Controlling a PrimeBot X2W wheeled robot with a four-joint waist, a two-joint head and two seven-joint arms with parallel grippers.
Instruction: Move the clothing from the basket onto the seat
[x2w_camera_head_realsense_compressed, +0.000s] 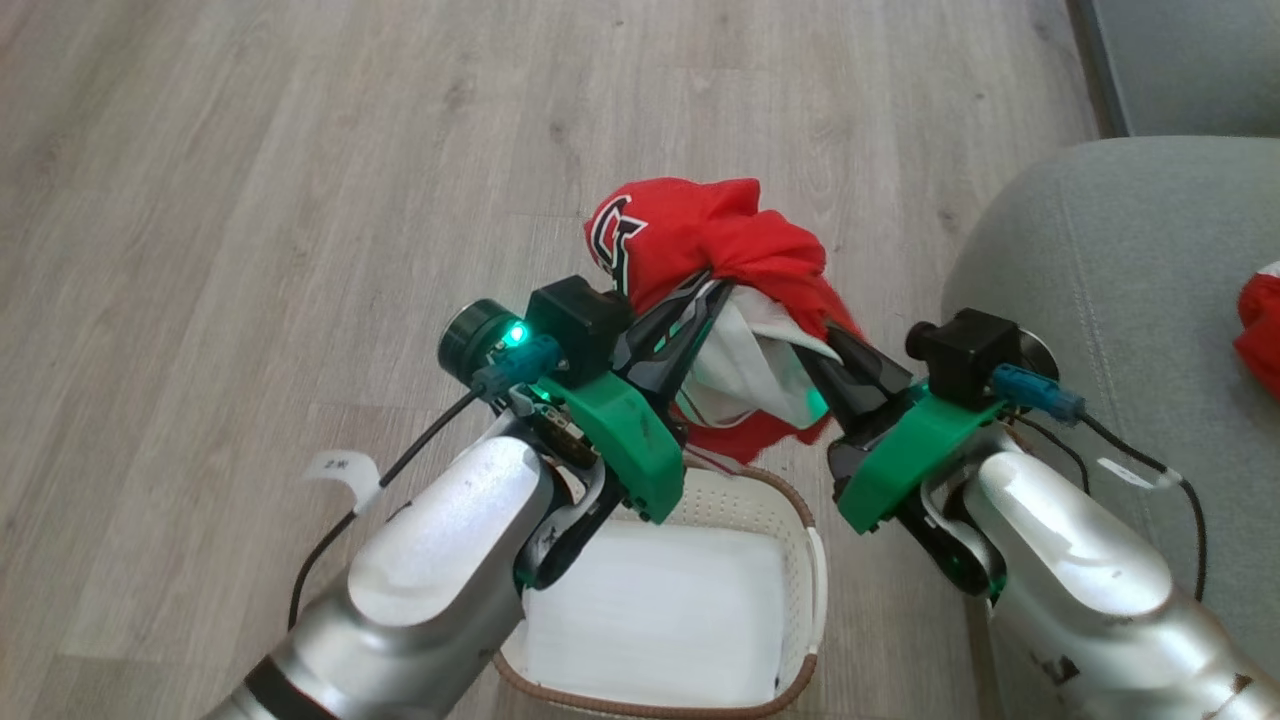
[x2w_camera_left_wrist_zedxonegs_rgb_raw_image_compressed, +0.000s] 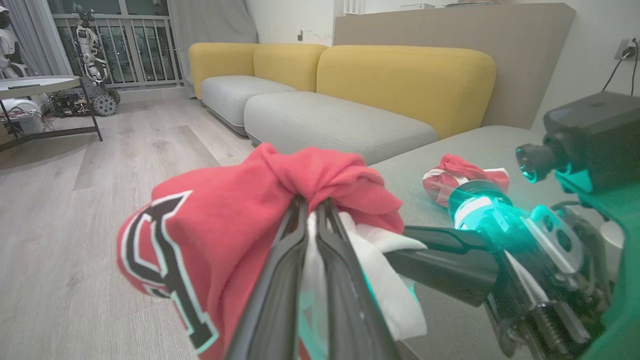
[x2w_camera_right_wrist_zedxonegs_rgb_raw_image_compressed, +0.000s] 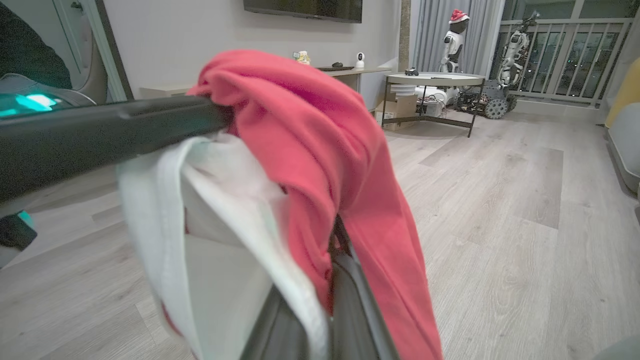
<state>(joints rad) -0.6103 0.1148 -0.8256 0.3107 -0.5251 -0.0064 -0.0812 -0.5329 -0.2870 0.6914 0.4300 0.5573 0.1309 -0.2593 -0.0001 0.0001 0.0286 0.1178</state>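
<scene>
The left pincer (x2w_camera_head_realsense_compressed: 712, 288) is clamped shut on a bunched fold of the red garment (x2w_camera_head_realsense_compressed: 700, 225). Its two dark fingers are pressed together, and white lining cloth is caught between them. The right pincer (x2w_camera_head_realsense_compressed: 833, 345) is also closed, gripping a lower fold of the same garment, and red cloth drapes over its fingertips. The two pincers reach in from opposite sides with their tips near each other, the left one's tips farther up the head view.

The garment hangs in the air above the far end of the basket (x2w_camera_head_realsense_compressed: 745, 492). Its black-and-white lettering is turned to the robot's left, and its white inside shows between the pincers. A red hem hangs down toward the basket's far rim, but whether it touches the rim cannot be told.

The basket stands on the pale wood-grain floor (x2w_camera_head_realsense_compressed: 300, 150), just beside the grey-green seat (x2w_camera_head_realsense_compressed: 1100, 280) on the robot's right. A second red garment (x2w_camera_head_realsense_compressed: 1262, 325) with white trim lies on the seat, well apart from the held one. In the left wrist view, yellow backrests (x2w_camera_left_wrist_zedxonegs_rgb_raw_image_compressed: 400, 80) rise behind the neighbouring grey cushions
</scene>
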